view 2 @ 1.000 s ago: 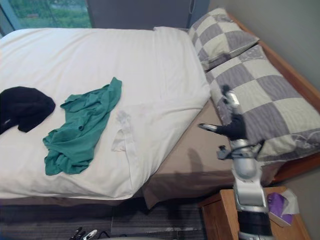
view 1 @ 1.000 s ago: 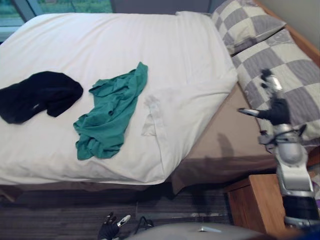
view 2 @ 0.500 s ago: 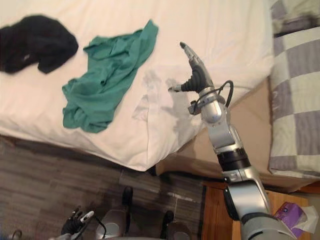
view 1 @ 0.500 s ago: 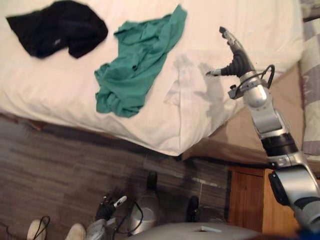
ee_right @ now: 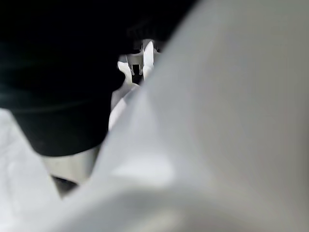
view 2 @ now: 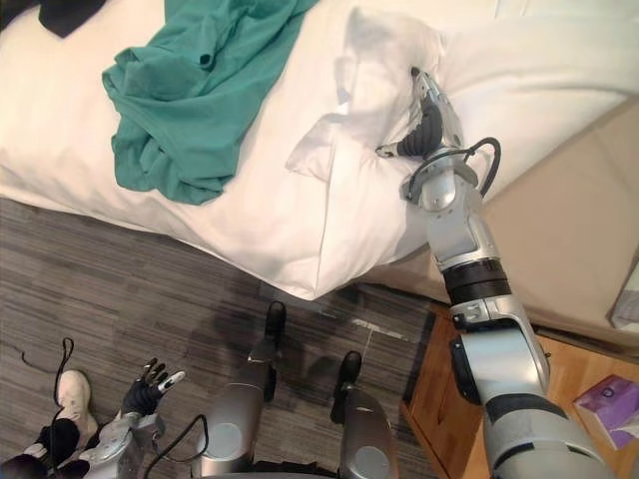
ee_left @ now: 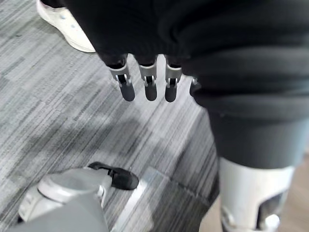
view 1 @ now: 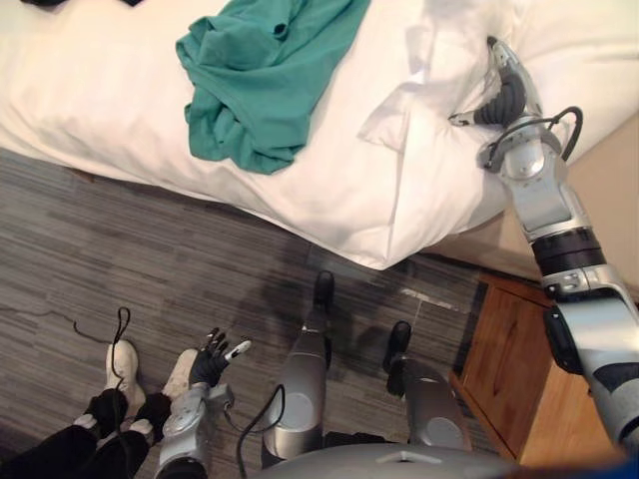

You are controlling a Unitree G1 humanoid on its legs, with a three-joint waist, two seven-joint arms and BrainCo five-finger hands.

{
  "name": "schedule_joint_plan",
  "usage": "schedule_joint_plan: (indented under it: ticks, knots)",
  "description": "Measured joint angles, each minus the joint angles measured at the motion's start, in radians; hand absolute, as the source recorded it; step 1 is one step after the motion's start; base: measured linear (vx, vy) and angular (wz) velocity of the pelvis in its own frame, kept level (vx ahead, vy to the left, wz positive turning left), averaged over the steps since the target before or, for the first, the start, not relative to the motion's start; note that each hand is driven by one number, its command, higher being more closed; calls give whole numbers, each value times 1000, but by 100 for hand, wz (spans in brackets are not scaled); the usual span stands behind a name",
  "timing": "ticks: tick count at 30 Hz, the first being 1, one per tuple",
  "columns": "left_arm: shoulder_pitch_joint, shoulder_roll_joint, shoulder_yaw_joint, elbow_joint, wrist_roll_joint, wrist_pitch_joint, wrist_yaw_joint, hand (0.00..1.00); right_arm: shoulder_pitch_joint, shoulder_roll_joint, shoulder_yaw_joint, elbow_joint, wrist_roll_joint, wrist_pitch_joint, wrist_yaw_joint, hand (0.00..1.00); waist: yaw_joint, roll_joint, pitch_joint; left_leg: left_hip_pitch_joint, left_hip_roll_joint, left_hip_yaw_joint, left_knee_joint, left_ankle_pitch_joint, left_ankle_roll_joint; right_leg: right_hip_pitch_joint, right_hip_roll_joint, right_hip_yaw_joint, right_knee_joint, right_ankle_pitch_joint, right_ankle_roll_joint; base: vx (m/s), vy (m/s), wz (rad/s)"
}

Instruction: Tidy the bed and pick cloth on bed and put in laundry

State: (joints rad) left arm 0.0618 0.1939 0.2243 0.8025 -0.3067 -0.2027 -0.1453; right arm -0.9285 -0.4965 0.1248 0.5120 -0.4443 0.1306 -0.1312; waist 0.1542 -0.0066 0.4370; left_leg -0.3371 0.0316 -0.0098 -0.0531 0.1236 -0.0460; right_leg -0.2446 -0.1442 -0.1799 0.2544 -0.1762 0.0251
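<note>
The right hand is laid on the white duvet with its fingers straight and close together and the thumb held apart; nothing is gripped. The fingertips are set against the rumpled, turned-back fold of the duvet, probably so that this corner can be smoothed or drawn flat as part of tidying the bed. In the right wrist view, white cloth is seen close against the fingers. The green cloth is left crumpled on the duvet, well apart from the fingers on their thumb side, and is touched by neither hand. A black cloth is seen farther off beyond it. The left hand is hung low over the grey floor, its fingers relaxed and empty. Behind the right wrist a wooden nightstand with a purple tissue box is found, and a person's white shoes are seen beside the left hand. The fold is judged to lie between the fingers and the green cloth, so a reach across it would be needed.
</note>
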Motion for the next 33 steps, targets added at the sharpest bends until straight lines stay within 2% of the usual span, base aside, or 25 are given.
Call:
schedule_joint_plan:
  ticks: [5,6,7,9,13,17,20,21,23,25,27,29,32,33]
  knots:
    - [-16,-7,-39,-36,-3,19,42,0,-25,-28,-15,38,20,17,-27,100,3,0,0,-7,1,-4,-42,35,-7,-20,2,-9,10,-28,-11,-61,-11,11]
    - [-16,-7,-56,-39,2,24,46,0,-3,-22,-46,36,78,15,-55,100,3,0,0,-6,2,-3,-42,36,-5,-19,2,-10,13,-32,-12,-54,-8,6]
    - [-15,-7,-60,-39,2,25,47,0,2,-22,-50,36,89,15,-60,100,3,0,0,-5,2,-3,-42,37,-4,-19,2,-9,14,-32,-12,-50,-3,1]
    - [-13,-20,-68,-44,4,26,65,0,56,-6,-90,16,182,-10,-113,100,3,0,0,7,2,-2,-43,39,-1,-8,2,-9,17,-32,-12,-38,6,-1]
    - [5,-31,-105,-72,23,40,82,0,267,83,-184,-154,297,-79,-190,100,-3,-10,-8,41,3,28,-44,39,-1,15,1,14,18,-32,-11,-28,10,-15]
    - [48,-57,-113,-71,27,39,101,0,499,190,-202,-311,315,-144,-234,100,-55,-24,-69,49,6,72,-44,39,-1,15,3,53,-6,-25,-2,-19,10,-29]
    - [60,-69,-131,-63,51,37,131,0,657,249,-254,-364,310,-195,-288,100,-65,-31,-98,102,12,112,-45,39,-1,58,7,82,-28,-11,13,-18,2,-37]
    - [65,-71,-135,-63,58,37,134,0,686,258,-266,-370,310,-204,-297,0,-69,-34,-112,109,13,115,-45,38,-3,66,8,83,-35,-10,15,-26,3,-23]
    - [80,-72,-141,-59,84,34,154,0,751,280,-280,-371,315,-235,-308,0,-87,-45,-153,124,23,130,-45,33,-8,83,17,91,-52,-8,16,-29,-9,-19]
    - [81,-73,-143,-40,93,34,156,0,775,303,-282,-370,321,-256,-309,0,-87,-50,-175,134,35,145,-46,31,-11,94,29,109,-67,-2,12,-36,-18,-21]
    - [83,-86,-148,-33,102,46,167,0,787,342,-281,-367,321,-257,-321,0,-87,-50,-181,161,45,164,-47,25,-15,125,38,113,-84,3,14,-34,-19,-13]
    - [82,-103,-168,-44,102,79,189,0,817,379,-275,-369,322,-257,-339,0,-87,-47,-197,172,48,170,-49,17,-10,142,42,112,-92,3,14,-17,-6,-1]
    - [73,-101,-196,-90,100,199,202,0,865,420,-271,-356,417,-256,-347,0,-94,-49,-231,189,44,185,-48,3,-4,168,39,117,-116,5,16,33,4,-4]
    - [72,-102,-198,-92,100,210,204,0,866,419,-273,-350,433,-257,-347,0,-95,-49,-231,193,43,189,-48,0,-3,172,38,120,-118,6,16,62,12,-10]
